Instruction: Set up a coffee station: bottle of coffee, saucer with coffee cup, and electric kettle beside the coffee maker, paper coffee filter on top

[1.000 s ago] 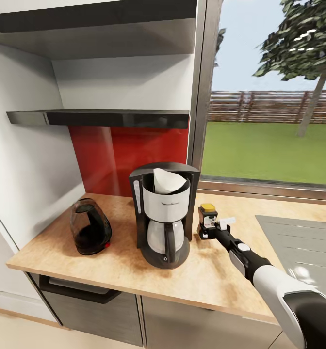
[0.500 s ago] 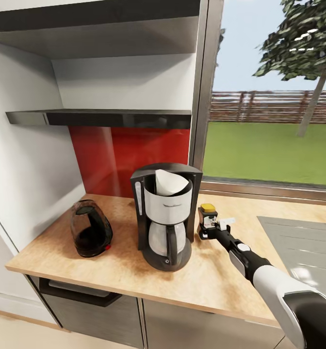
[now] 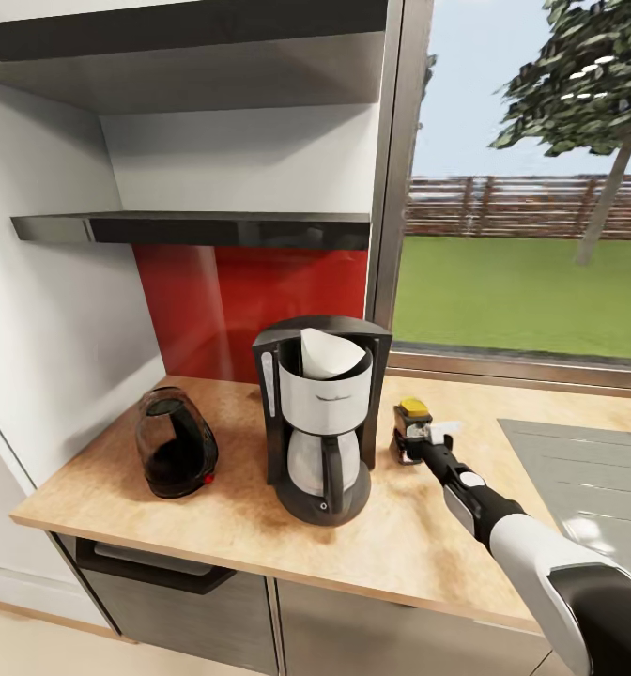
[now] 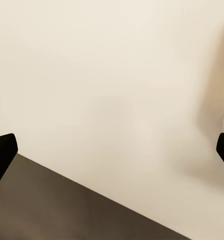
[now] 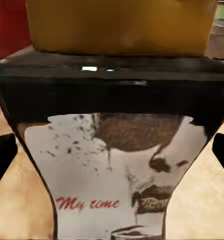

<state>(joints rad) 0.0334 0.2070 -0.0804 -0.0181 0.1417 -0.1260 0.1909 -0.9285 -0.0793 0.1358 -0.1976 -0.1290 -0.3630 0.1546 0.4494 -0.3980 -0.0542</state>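
The right gripper (image 3: pixel 417 443), fingers open on either side of the bottle of coffee (image 3: pixel 410 430), has slid it slightly along the countertop (image 3: pixel 212 507) away from the coffee maker (image 3: pixel 322 418), though it remains beside it.

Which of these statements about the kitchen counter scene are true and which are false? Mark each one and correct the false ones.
1. A white paper filter sits in the top of the coffee maker. True.
2. The kettle stands between the coffee maker and the window. False: it stands on the wall side, away from the window.
3. The coffee bottle has a yellow cap. True.
4. The right gripper is at the kettle. False: it is at the coffee bottle.
5. A cup on a saucer stands on the countertop. False: none is seen there.
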